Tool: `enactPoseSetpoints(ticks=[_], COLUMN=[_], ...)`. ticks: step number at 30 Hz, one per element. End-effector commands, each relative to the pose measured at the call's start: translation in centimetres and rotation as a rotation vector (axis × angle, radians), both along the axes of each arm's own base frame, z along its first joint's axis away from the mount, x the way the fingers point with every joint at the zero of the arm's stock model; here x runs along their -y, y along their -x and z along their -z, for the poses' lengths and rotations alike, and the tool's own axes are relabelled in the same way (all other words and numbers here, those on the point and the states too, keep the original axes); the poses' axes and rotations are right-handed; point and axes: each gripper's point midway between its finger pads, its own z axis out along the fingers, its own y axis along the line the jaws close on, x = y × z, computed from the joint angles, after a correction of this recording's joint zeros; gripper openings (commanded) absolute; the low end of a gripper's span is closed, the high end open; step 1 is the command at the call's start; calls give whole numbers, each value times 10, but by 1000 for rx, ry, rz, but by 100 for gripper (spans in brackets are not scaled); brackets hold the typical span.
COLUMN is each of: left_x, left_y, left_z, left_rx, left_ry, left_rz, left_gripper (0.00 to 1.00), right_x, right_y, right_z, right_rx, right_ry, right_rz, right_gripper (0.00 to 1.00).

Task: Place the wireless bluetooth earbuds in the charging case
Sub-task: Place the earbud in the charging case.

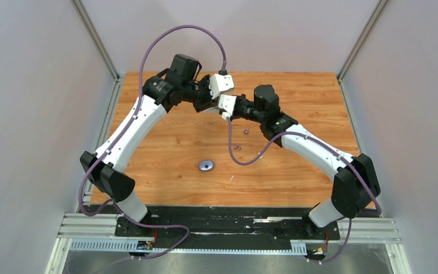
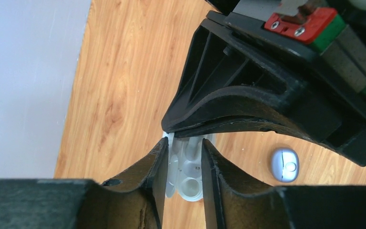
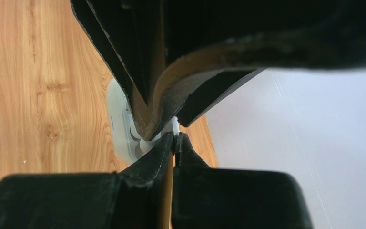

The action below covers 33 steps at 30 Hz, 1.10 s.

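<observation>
The left claw (image 2: 184,142) stands partly open, its two fingers straddling the open white charging case (image 2: 187,174) from above. Only the case's moulded sockets show between the pads. I cannot tell whether a white bud sits properly in either of them. The right claw (image 3: 175,137) is fully shut, and its tips meet the left one's at the case's far rim. Whether they pinch a thin edge of the case or merely press on it is hidden.

The crowding is the first hazard: if the left fingers spread wider, one may knock the right tips and jolt the case. A bud lying askew in its socket could then hop out and roll off across the surface (image 1: 165,142). The case looks light and is steadied at one edge only, so a finger dragging along its wall on the way up could tilt or slide it.

Farther out, two dark purple earbuds (image 1: 246,131) (image 1: 237,146) lie loose on the wood between the claws and the closed purple case (image 1: 206,165), well apart from it. The right arm's hanging cable (image 1: 230,142) loops just beside them, and a sweep of that arm could scatter them.
</observation>
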Motion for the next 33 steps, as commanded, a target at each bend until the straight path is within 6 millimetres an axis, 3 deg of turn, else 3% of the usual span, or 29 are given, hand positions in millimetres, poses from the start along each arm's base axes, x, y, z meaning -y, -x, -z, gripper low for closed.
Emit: enactPoseSetpoints(ticks=[1, 9, 14, 18, 22, 25, 29, 33], left_x=[31, 24, 8, -15, -27, -27, -32, -49], left_y=[26, 19, 21, 26, 40, 46, 38, 17], left_z=[27, -5, -57, -82, -80, -91, -94, -83], left_rx=[-4, 61, 62, 4, -82, -67, -52, -84], left_ry=[-53, 34, 174, 241, 273, 345, 368, 345], left_rz=[109, 69, 62, 47, 29, 26, -39, -165], left_gripper=[42, 61, 74, 77, 78, 78, 82, 76], right_x=[-17, -15, -14, -13, -13, -13, -13, -13], right_y=[1, -3, -5, -6, -6, -5, -3, 0], right_z=[-42, -39, -35, -35, -31, -29, -29, -29], right_rx=[40, 10, -10, -6, -3, -10, -7, 13], right_ry=[-78, -80, -72, -67, -57, -52, -47, -31], right_rz=[24, 35, 38, 41, 40, 34, 26, 10], right_gripper=[0, 0, 0, 0, 0, 0, 0, 0])
